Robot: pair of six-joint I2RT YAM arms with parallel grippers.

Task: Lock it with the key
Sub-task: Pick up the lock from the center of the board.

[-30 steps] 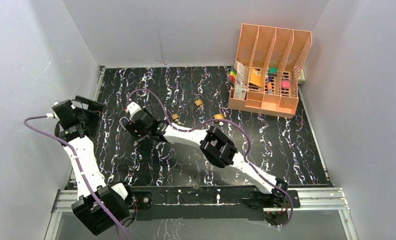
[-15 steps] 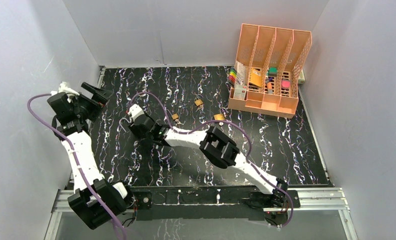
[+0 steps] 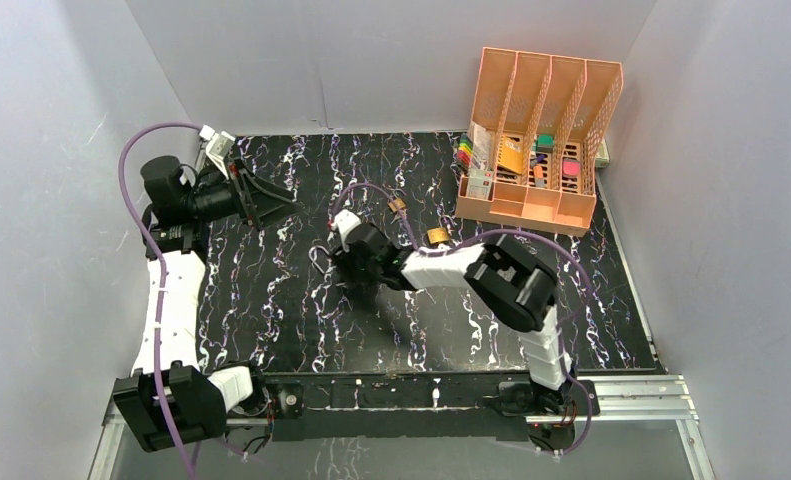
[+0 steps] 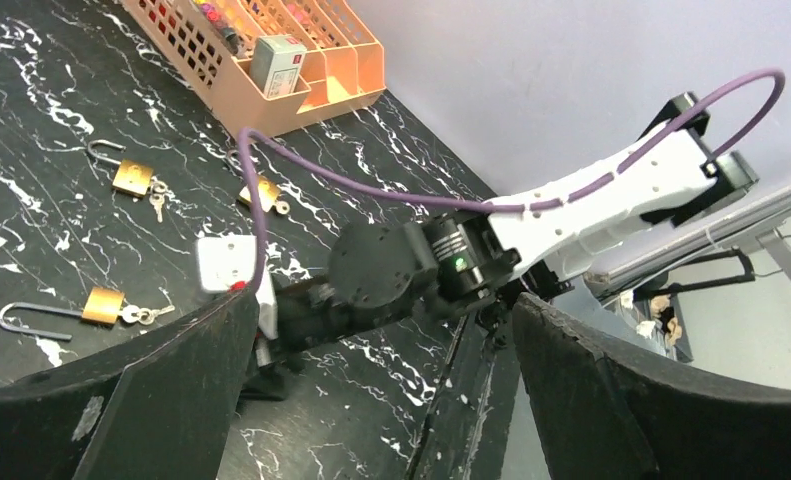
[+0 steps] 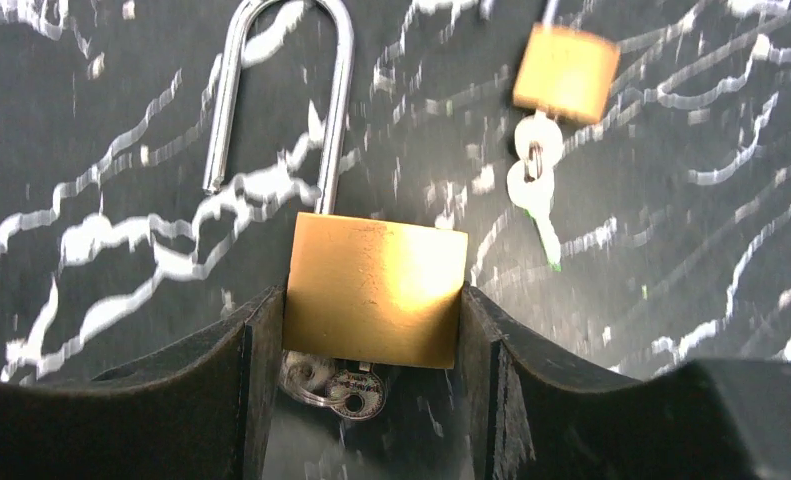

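My right gripper (image 5: pixel 371 325) is shut on the brass body of a padlock (image 5: pixel 376 290), with one finger pressed against each side. The padlock's steel shackle (image 5: pixel 281 90) stands open and points away from me. A small key (image 5: pixel 359 385) sticks out of the bottom of the body, between my fingers. In the top view the right gripper (image 3: pixel 356 265) is low over the black marbled mat (image 3: pixel 271 300), left of centre. My left gripper (image 3: pixel 266 200) hovers open at the back left with nothing between its fingers (image 4: pixel 171 400).
Other brass padlocks with keys lie on the mat: one just beyond the held padlock (image 5: pixel 566 72), and two further back (image 3: pixel 398 206) (image 3: pixel 437 236). An orange file organizer (image 3: pixel 536 140) stands at the back right. Grey walls close in the left, back and right sides.
The right gripper has narrowed onto the padlock and moved right across the mat with it. The left arm has swung up and toward the back, and its open gripper now points right.
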